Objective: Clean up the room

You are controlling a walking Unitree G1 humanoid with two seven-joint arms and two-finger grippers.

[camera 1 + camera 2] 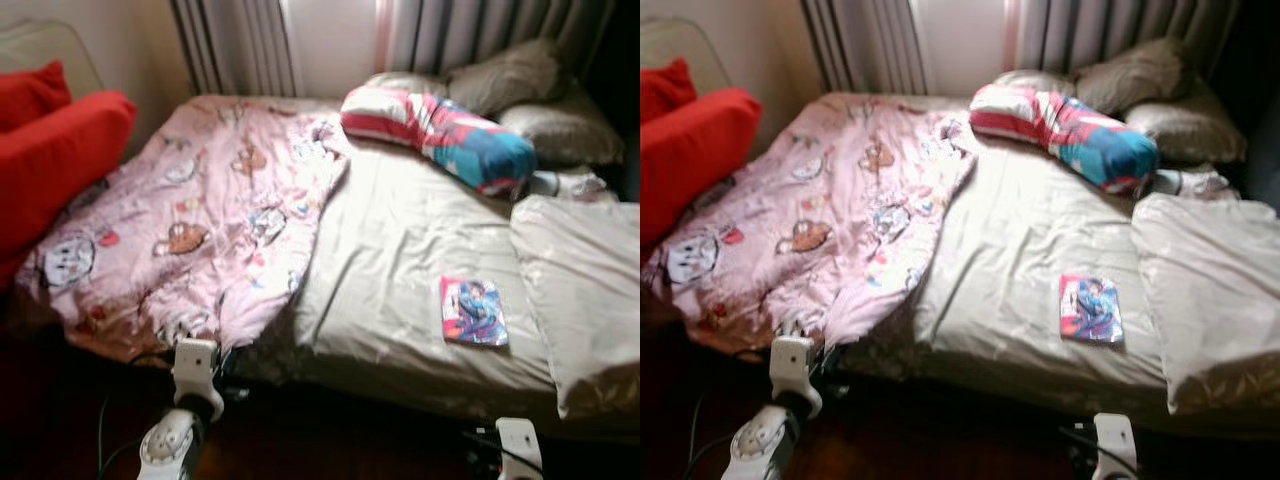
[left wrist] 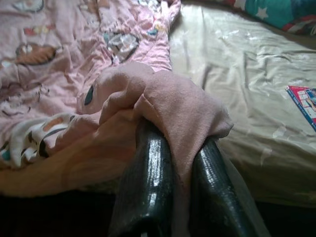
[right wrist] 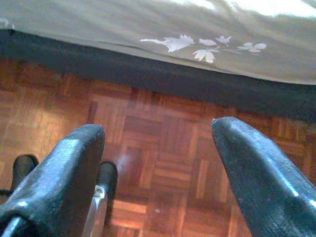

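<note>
Pink printed fabric covers the left half of the bed (image 1: 400, 250): a blanket (image 1: 200, 220) with cartoon animals lies rumpled there, its near edge hanging over the bed's front side. The left gripper (image 2: 180, 148) has its two black fingers (image 2: 148, 173) pressed together on a fold of that near edge, with the cloth bunched up over the fingertips; in the head view the left arm (image 1: 185, 410) reaches up from below to the blanket's lower corner. The rest of the bed shows a pale beige sheet. On the sheet toward the front right lies a small colourful book (image 1: 473, 312), flat and well apart from the blanket. At the head of the bed a long bolster (image 1: 440, 135) in red, white and blue stripes lies across the sheet, with grey pillows (image 1: 520, 85) behind it near the curtains (image 1: 240, 45). A large pale pillow (image 1: 580, 290) rests at the bed's right side, just beside the book. A red cushion (image 1: 55, 160) sits off the left side of the bed, next to the blanket. The right gripper (image 3: 158, 148) hangs low in front of the bed, its fingers spread wide and holding nothing, over a reddish wooden parquet floor (image 3: 158, 163), with the sheet's flower-printed edge just beyond it.
</note>
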